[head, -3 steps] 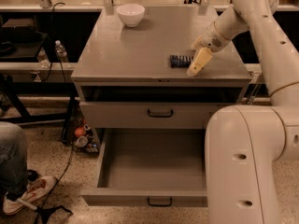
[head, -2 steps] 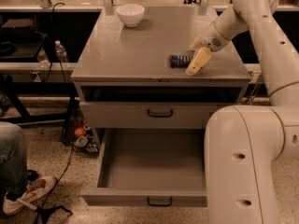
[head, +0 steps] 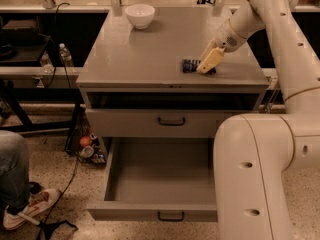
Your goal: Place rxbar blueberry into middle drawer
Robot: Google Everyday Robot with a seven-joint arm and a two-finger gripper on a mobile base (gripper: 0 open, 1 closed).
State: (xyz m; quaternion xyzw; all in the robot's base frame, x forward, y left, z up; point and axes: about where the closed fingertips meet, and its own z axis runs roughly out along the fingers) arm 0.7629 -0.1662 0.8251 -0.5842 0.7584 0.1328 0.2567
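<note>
The small flat snack bar in a dark navy-blue wrapper, the rxbar blueberry (head: 189,65), lies flat on the grey metal cabinet top (head: 135,59), at about 4 o'clock from the top's centre and near the front edge. Its right end is covered by the cream-coloured two-finger gripper (head: 209,64), which is lowered to the surface at the bar's 3 o'clock side and meets it there. Whether the gripper is clamped on the bar or merely set against it cannot be told.

The white jointed robot arm (head: 280,39) descends to the gripper from 1 o'clock, the wrist angled down and leftward; its large lower link fills the view at 5 o'clock.

The wide grey metal middle drawer (head: 160,174) stands pulled out at 6 o'clock from the bar, well below it, showing a flat bare floor. The closed grey drawer front (head: 130,123) with a black handle sits above it.

A round white bowl (head: 139,15) rests at 11 o'clock on the top, well apart from the bar.
</note>
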